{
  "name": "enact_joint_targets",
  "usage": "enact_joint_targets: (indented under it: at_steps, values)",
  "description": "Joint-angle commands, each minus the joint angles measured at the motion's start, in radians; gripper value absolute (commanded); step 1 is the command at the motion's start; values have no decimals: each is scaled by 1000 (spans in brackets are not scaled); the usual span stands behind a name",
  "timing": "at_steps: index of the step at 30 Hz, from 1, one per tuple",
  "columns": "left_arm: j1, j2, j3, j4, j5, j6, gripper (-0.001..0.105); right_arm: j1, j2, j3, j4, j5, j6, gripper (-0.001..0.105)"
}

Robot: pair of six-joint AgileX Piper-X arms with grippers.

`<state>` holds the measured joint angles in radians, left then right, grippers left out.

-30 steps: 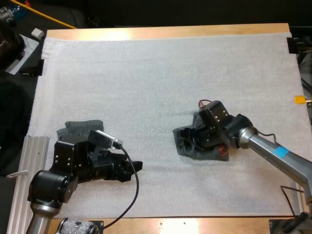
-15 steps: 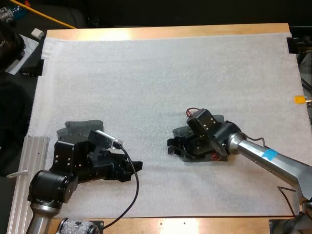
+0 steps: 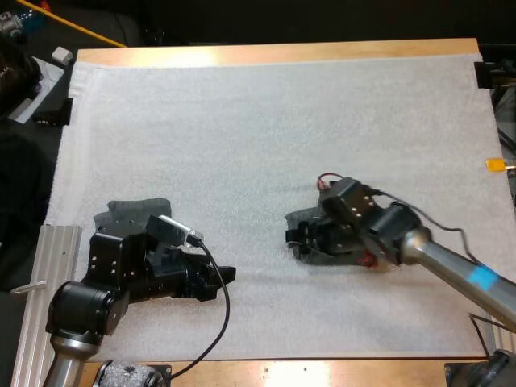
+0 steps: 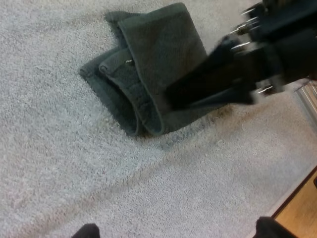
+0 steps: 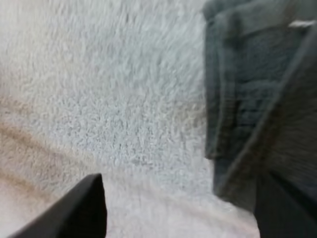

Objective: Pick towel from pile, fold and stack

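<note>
While the left gripper (image 3: 224,276) sat low on the mat (image 3: 242,121) with its fingers (image 4: 86,231) spread wide and empty, a second towel (image 3: 129,211) just behind that arm, the folded towel (image 4: 148,64) lay mid-mat further right. The right gripper (image 3: 297,239) hung at that towel's edge, fingers (image 5: 84,208) apart, gripping nothing. Looked to me like the fold was about done, so next it'd need a pinch across the layered edge, then a carry leftward to stack.

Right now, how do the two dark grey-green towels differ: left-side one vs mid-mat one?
The left-side dark grey-green towel sits half hidden behind the left arm; the mid-mat dark grey-green towel has the right gripper over it. The mid-mat towel is folded in layers; the left-side towel's fold is unclear. Same colour.
</note>
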<state>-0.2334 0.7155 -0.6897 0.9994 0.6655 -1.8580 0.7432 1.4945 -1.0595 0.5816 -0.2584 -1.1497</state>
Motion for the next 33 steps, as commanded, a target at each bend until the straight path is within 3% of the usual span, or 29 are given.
enact_joint_targets:
  at_steps: [1,5,10,19,30,33]
  values:
    - [0,-4,-4,-7,12,4,61,4,-103,-2,115,93,-66,62]
    - [-2,-3,-3,-2,8,2,61,1,-177,-4,176,118,-87,62]
    - [-5,-2,-4,-8,13,-1,61,0,-360,-4,358,173,-127,62]
    - [-4,2,-3,-26,11,-1,61,2,-618,-4,555,212,-124,62]
    - [-3,39,-3,-72,7,-20,62,2,-708,-4,591,232,-119,61]
    - [-1,108,-5,-130,21,-68,65,0,-710,-3,598,229,-123,62]
